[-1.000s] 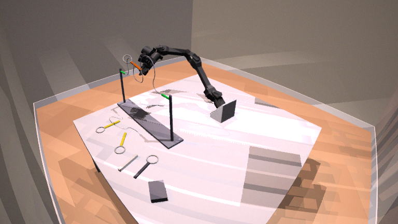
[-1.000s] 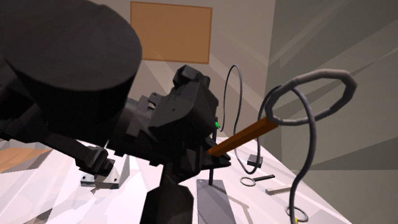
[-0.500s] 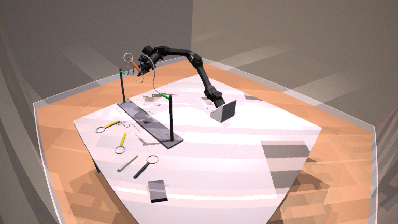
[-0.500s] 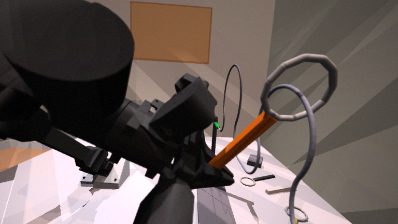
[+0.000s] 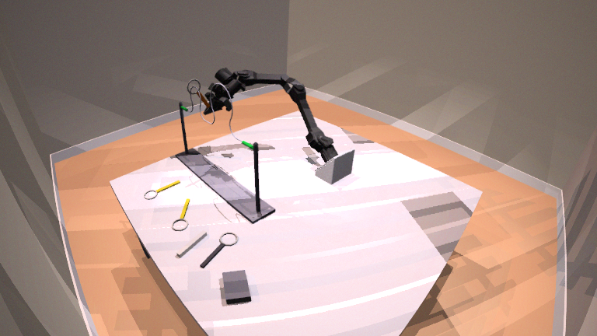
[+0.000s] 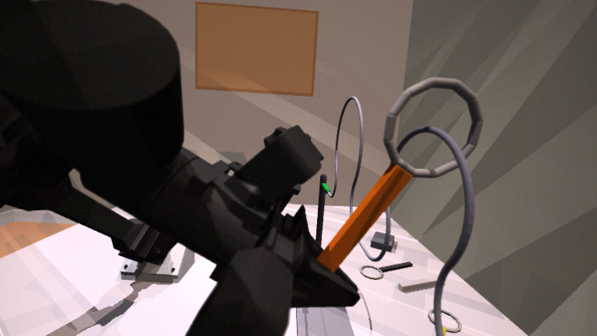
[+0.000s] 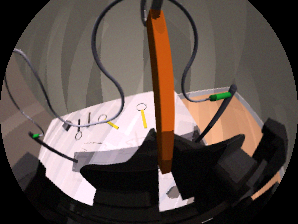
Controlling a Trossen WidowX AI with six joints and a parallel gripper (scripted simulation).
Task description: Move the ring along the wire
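In top view, we're pinching the orange handle [image 5: 202, 98] [image 6: 364, 219] [image 7: 164, 90] w/ our gripper [image 5: 207, 109] [image 6: 329, 269] [image 7: 156, 131], and the grey ring [image 5: 187, 87] [image 6: 390, 130] is sitting up at the handle's far end, near the green part [image 5: 183, 108] [image 7: 220, 96] by the far post [image 5: 183, 129] [image 7: 217, 115], well apart from the other green part [image 5: 248, 144] [image 6: 326, 187] [image 7: 35, 135] by the near post [image 5: 256, 180] [image 6: 320, 217] [image 7: 55, 150]. Both posts are standing on the long base plate [image 5: 225, 183]; beyond it, two yellow handles [image 5: 168, 186] [image 5: 184, 208] w/ rings, a grey bar [image 5: 192, 245] [image 6: 417, 285], a dark handle [image 5: 212, 254] [image 6: 396, 266] w/ ring & a dark box [image 5: 236, 286] [image 6: 382, 241] are lying on the table. In ext. view, we're holding the handle tilted, ring end up; the wire [image 5: 230, 120] [image 6: 469, 200] [image 7: 95, 40] is showing a hump inside the ring's opening & crossing its lower rim, but we're not able to tell if they're touching. In wrist view, the handle's running up from between our fingers, approx. upright in view, w/ wire curving on both sides; the ring's mostly out of view, so we're not making out its shape.
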